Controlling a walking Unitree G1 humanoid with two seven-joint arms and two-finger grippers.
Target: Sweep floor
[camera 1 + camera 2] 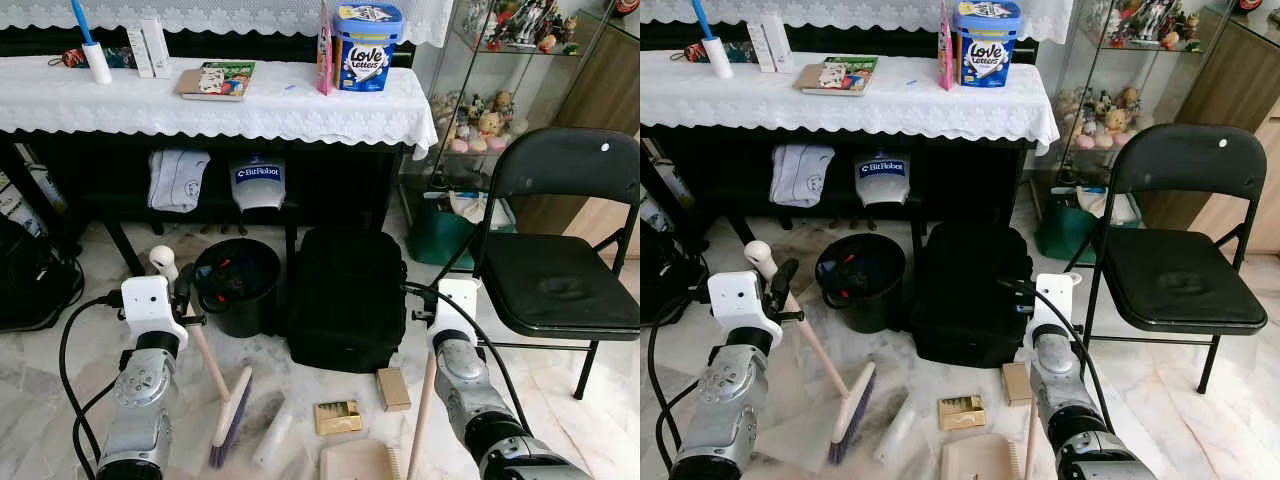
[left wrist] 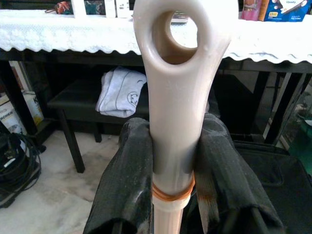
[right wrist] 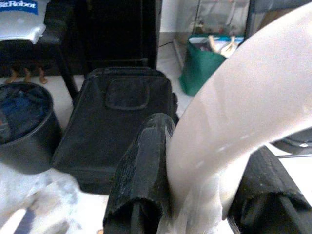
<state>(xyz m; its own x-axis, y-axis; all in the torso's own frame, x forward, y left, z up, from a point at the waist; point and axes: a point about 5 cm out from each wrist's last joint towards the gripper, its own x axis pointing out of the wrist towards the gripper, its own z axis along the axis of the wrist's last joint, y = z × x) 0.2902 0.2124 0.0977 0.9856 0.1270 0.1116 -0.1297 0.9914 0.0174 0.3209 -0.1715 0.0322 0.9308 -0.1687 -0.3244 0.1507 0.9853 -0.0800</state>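
Black left tool (image 2: 173, 161) clamps broom handle (image 2: 171, 122); right tool (image 3: 204, 195) apparently grips dustpan handle (image 3: 243, 126).

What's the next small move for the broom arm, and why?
Probably drag the broom, clamped in the left gripper, toward the dustpan held by the right gripper: a whitish tube-like item lies on the floor between broom head and pan.

You can read "Love Letters" on the blue tin (image 1: 366, 45) at the far right of the table, and "BitRobot" on the white cap (image 1: 258, 182) hanging under the table.
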